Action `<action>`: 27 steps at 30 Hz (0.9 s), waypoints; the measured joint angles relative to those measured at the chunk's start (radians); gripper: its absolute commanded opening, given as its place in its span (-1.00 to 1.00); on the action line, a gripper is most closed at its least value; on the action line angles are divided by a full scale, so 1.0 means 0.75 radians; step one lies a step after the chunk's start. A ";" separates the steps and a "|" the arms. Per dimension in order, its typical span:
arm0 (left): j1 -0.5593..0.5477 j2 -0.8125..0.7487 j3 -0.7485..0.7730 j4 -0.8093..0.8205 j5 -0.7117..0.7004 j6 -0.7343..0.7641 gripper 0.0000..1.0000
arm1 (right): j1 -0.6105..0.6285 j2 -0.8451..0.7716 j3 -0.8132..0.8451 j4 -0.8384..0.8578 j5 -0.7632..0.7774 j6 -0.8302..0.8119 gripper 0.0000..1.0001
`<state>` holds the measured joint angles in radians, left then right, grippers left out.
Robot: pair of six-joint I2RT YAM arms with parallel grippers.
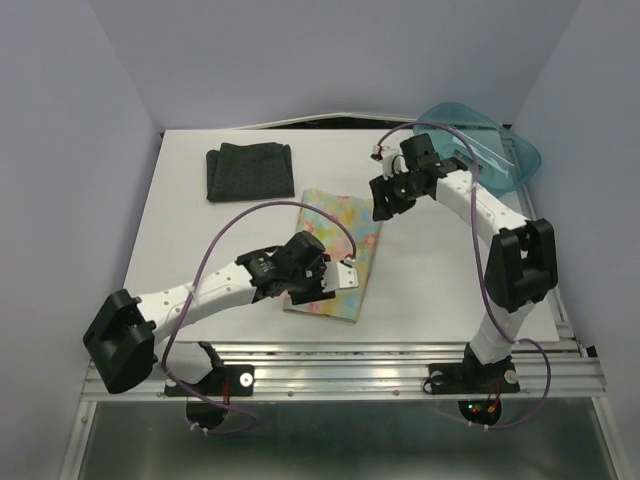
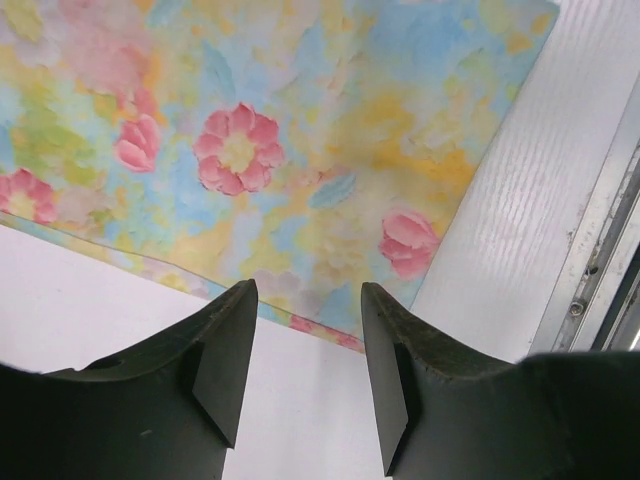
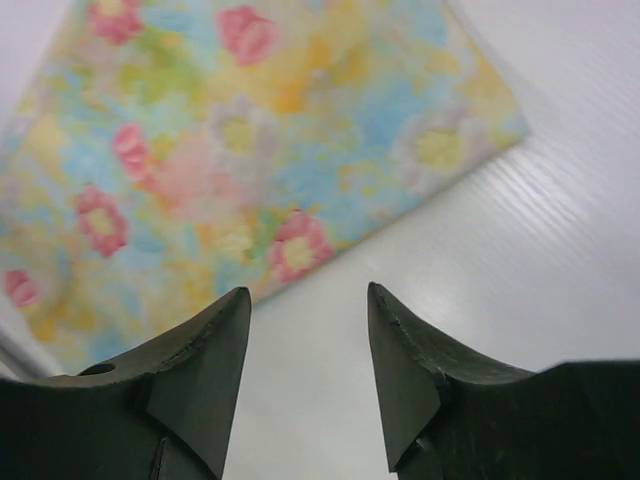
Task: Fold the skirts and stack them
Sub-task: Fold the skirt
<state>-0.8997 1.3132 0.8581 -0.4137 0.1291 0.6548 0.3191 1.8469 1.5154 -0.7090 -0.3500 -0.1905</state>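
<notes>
The pastel floral skirt (image 1: 345, 240) lies folded flat in the middle of the table, and fills much of the left wrist view (image 2: 300, 150) and the right wrist view (image 3: 250, 140). The dark charcoal skirt (image 1: 248, 170) lies folded at the far left, apart from it. My left gripper (image 1: 300, 290) hovers at the floral skirt's near left corner, open (image 2: 305, 300), with the skirt's edge showing between its fingertips. My right gripper (image 1: 383, 210) is just off the skirt's far right corner, open (image 3: 308, 300), holding nothing.
A translucent teal bin (image 1: 495, 150) stands at the far right, behind the right arm. The white table (image 1: 190, 240) ends at a metal rail (image 1: 400, 360) along the near side, also visible as the rail (image 2: 600, 250) at the right of the left wrist view.
</notes>
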 measured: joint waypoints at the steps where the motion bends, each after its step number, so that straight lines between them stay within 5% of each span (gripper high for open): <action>1: -0.020 -0.031 0.000 0.005 -0.013 0.003 0.17 | 0.014 -0.036 -0.005 0.000 -0.047 0.013 0.12; 8: -0.215 -0.045 -0.114 0.131 -0.138 0.004 0.15 | 0.098 -0.090 -0.115 0.020 -0.293 0.081 0.08; 19: -0.369 0.081 -0.280 0.311 -0.241 0.050 0.08 | 0.090 0.129 -0.304 0.062 -0.269 0.065 0.04; 27: -0.369 0.173 -0.291 0.491 -0.286 0.108 -0.43 | 0.089 0.130 -0.304 0.070 -0.241 0.014 0.02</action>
<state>-1.1763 1.4433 0.6395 -0.0452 -0.0853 0.7361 0.3859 1.9442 1.2873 -0.6567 -0.5304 -0.1802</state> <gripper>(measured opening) 0.367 0.516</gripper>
